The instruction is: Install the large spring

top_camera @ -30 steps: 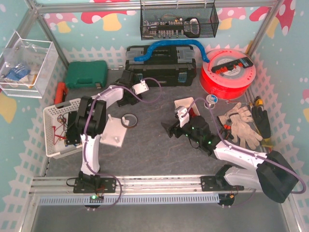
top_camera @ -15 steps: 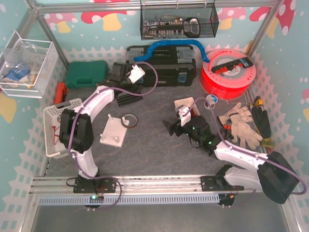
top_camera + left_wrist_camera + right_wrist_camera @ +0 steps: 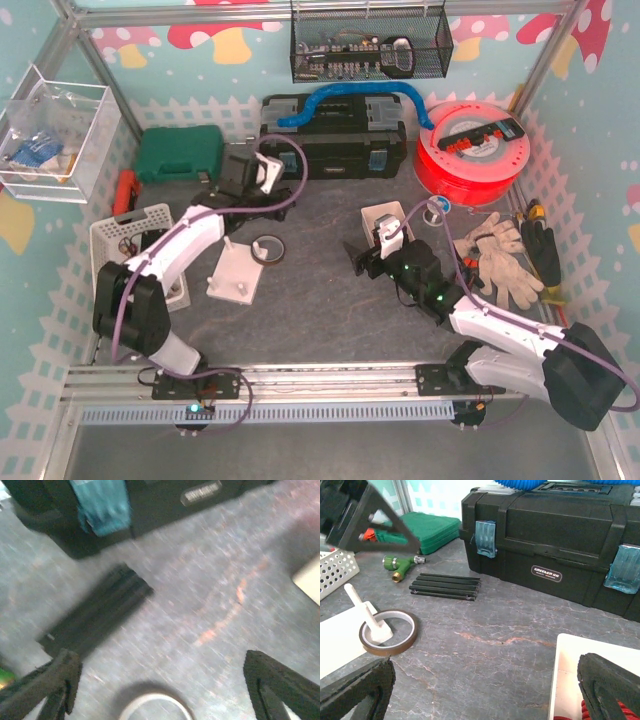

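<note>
Grey bench (image 3: 320,300), toolbox (image 3: 335,150) behind: red large spring (image 3: 587,710) lay in the white bin (image 3: 575,655) beneath the right gripper (image 3: 482,682), jaws wide; left gripper (image 3: 165,680) wide, empty; probably best lowered squarely, pinching coils mid-length.

Left wrist view blurred throughout: the black bar (image 3: 97,612) ahead of the left pincer (image 3: 159,657) has smeared edges, and the tape ring (image 3: 156,707) between its fingers is cut off by the bottom edge. Right wrist view: red coils (image 3: 567,717) in the white bin (image 3: 580,650), by the right finger of the right pincer (image 3: 485,662), are cropped at the bottom edge and partly hidden behind that finger; their size cannot be told.
</note>
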`<action>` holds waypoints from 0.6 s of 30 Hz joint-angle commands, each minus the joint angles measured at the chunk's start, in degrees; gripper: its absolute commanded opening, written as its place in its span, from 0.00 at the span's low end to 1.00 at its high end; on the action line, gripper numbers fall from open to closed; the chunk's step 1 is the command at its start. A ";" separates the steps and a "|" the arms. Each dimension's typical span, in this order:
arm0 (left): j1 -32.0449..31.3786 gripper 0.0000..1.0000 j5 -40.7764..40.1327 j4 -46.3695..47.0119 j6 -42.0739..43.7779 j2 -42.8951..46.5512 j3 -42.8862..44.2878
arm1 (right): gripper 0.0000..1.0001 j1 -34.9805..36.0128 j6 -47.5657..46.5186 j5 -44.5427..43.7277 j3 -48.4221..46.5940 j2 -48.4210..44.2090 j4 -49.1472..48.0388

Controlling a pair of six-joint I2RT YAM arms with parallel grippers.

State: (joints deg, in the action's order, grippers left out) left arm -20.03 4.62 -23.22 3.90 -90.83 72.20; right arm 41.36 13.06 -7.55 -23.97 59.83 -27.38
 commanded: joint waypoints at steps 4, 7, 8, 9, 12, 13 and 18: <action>-9.69 0.55 -7.00 -6.97 -3.84 3.42 -6.11 | 0.99 0.47 1.25 0.75 0.90 0.00 -0.53; -11.52 0.42 -10.12 -10.27 -5.28 1.02 -6.73 | 0.99 0.47 1.28 0.55 1.20 -0.51 -0.80; -11.80 0.40 -10.41 -11.21 -5.67 0.06 -6.92 | 0.99 0.47 1.27 0.30 1.34 -0.58 -0.79; -11.86 0.37 -10.42 -12.02 -5.92 -0.80 -7.12 | 0.99 0.47 1.33 -0.08 1.45 -0.67 -0.83; -11.99 0.33 -9.69 -13.33 -6.33 -2.58 -7.70 | 0.99 0.47 1.35 -0.51 1.47 -0.83 -0.82; -11.98 0.33 -9.23 -13.40 -6.28 -3.02 -7.96 | 0.99 0.47 1.35 -0.45 1.47 -0.70 -0.89; -12.03 0.28 -9.25 -13.37 -6.19 -5.19 -8.56 | 0.99 0.47 1.27 -0.53 1.44 -0.24 -1.07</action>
State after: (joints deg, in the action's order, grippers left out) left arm -31.90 -3.49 -35.05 -1.52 -94.80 64.29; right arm 41.36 13.80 -7.11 -23.22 59.83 -27.42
